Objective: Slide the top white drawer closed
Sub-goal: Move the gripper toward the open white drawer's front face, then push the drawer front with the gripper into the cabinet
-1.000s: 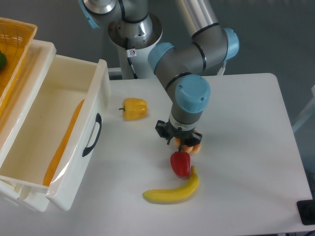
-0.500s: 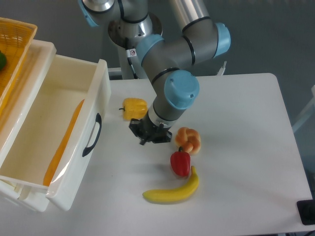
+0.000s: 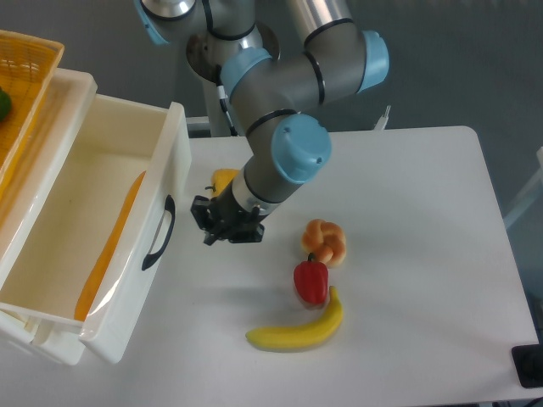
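The top white drawer (image 3: pixel 110 271) stands pulled far out at the left, its inside bare and lit orange. Its curved black handle (image 3: pixel 159 234) faces right on the front. My gripper (image 3: pixel 226 227) hangs well above the table, a short way to the right of the handle and apart from it. Its black fingers point down and hold nothing; whether they are open or shut does not show. The lower drawer is out of view.
A yellow woven basket (image 3: pixel 25 93) sits on the cabinet top at the far left. A yellow bell pepper (image 3: pixel 222 178) lies partly behind my wrist. An orange knotted bun (image 3: pixel 325 241), a red pepper (image 3: pixel 311 281) and a banana (image 3: pixel 297 331) lie to the right.
My gripper has swung left from above the bun, past the yellow pepper, to a spot close to the drawer's handle. The drawer has not moved.
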### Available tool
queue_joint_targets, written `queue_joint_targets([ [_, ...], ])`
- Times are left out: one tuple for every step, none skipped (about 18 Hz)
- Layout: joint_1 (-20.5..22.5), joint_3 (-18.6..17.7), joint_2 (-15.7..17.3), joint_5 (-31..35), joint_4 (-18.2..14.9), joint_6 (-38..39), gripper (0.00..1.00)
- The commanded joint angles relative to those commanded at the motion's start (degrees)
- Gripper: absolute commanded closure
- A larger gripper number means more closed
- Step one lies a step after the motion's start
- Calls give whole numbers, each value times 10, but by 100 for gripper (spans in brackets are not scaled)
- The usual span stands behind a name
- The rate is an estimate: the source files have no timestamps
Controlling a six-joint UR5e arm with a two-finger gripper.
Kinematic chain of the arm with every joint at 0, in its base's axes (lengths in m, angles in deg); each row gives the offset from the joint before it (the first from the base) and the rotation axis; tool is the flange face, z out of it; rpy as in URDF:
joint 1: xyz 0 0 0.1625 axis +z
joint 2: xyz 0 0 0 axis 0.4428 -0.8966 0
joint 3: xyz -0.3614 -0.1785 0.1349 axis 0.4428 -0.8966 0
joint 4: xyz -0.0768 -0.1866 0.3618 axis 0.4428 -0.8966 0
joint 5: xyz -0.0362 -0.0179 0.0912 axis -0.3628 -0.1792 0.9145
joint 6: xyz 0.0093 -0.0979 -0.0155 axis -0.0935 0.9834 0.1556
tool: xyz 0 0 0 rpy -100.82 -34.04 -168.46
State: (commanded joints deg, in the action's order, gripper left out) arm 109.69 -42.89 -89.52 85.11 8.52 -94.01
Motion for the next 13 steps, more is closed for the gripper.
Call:
queue_joint_targets([
  [-1,1,7,-5,0,1,100],
  [-4,1,12,-8,0,2,100],
  [-7,1,15,-10,0,4,100],
  [-8,1,16,-12,0,9,100],
  [-8,2,18,-16,0,11,100],
  [-8,2,18,-17,0,12,100],
  [-10,3,18,-17,0,13,100],
  [-13,4,18,-17,0,13,100],
  [-15,4,18,-17,0,13,100],
  [-16,4,18,-17,0,13,100],
  [-17,4,18,-18,0,13,100],
  [-18,4,19,-20,0,16,100],
  [-20,4,19,-21,0,21,100],
])
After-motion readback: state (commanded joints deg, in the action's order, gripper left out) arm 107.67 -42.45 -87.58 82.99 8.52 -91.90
